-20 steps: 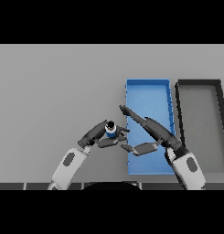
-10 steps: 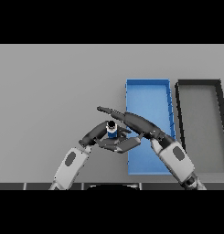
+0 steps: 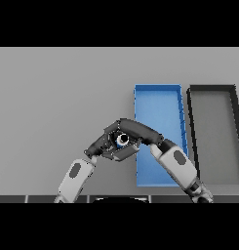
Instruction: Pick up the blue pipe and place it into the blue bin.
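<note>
Grey table [image 3: 57, 97] fills the view. Two long bins lie on its right part, side by side and just apart: the black bin [image 3: 233, 136] at the far right, the blue bin [image 3: 157, 105] to its left. Both open upward.

Right arm enters from the lower right and crosses the near half of the blue bin, forearm angled up and to the left. Right hand [image 3: 136, 132] sits just left of the blue bin's left wall, fingers bent over the top and right side of the blue pipe [image 3: 122, 139].

Left arm enters from the lower left, forearm angled up and to the right. Left hand [image 3: 102, 145] meets the pipe from the left and below, fingers curled against it.

Blue pipe is enclosed between both hands, outside the bin and near its left wall. Only a small blue patch with a pale ring and dark centre shows. Whether it touches the table: cannot tell.

No writing or labels legible on anything.
</note>
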`<state>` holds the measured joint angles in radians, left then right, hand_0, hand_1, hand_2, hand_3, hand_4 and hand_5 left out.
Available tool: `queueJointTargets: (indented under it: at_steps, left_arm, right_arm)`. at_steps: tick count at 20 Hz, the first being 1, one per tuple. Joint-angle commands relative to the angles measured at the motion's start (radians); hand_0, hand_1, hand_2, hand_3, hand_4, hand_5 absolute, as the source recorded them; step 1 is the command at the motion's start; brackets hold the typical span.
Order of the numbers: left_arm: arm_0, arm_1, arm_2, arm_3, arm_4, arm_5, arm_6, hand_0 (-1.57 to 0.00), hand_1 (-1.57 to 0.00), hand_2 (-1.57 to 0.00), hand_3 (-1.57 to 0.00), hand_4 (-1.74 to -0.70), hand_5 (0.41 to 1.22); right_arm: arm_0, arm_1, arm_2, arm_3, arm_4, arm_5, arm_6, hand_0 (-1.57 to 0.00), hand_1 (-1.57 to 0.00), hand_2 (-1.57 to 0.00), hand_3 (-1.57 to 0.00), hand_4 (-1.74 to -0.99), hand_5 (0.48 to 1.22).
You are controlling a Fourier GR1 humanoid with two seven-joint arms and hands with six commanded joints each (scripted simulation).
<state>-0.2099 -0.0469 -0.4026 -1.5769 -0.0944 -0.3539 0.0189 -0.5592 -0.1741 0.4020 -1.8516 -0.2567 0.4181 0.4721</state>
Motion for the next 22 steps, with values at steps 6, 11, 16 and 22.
queueJointTargets:
  at_steps: [6, 11, 16, 22]
  left_arm:
    - [-0.004, -0.025, 0.011, 0.013, 0.049, -0.022, -0.035, -1.57, -1.57, -1.57, -1.44, -1.72, 1.221]
    - [-0.006, -0.009, 0.01, -0.012, 0.049, -0.006, -0.037, -1.57, -1.57, -1.57, -1.43, -1.73, 1.221]
    - [-0.005, 0.032, -0.003, -0.019, -0.008, 0.024, -0.08, -1.17, -1.07, -1.03, -0.93, -1.47, 1.221]
    - [-0.015, 0.045, -0.004, -0.005, -0.054, -0.032, -0.036, -0.31, -0.28, -0.27, -0.24, -1.05, 0.938]
  right_arm:
    - [0.009, 0.004, 0.041, 0.009, 0.012, -0.027, -0.039, -1.45, -1.45, -1.46, -1.36, -1.68, 1.034]
    - [0.004, 0.002, 0.043, -0.001, -0.018, -0.052, -0.056, -1.53, -1.53, -1.53, -1.5, -1.721, 1.16]
    - [0.031, 0.01, 0.064, -0.014, 0.032, -0.09, -0.081, -1.56, -1.56, -1.56, -1.55, -1.734, 1.201]
    - [0.024, 0.018, 0.062, -0.032, 0.043, -0.115, -0.008, -1.57, -1.57, -1.57, -1.56, -1.739, 1.216]
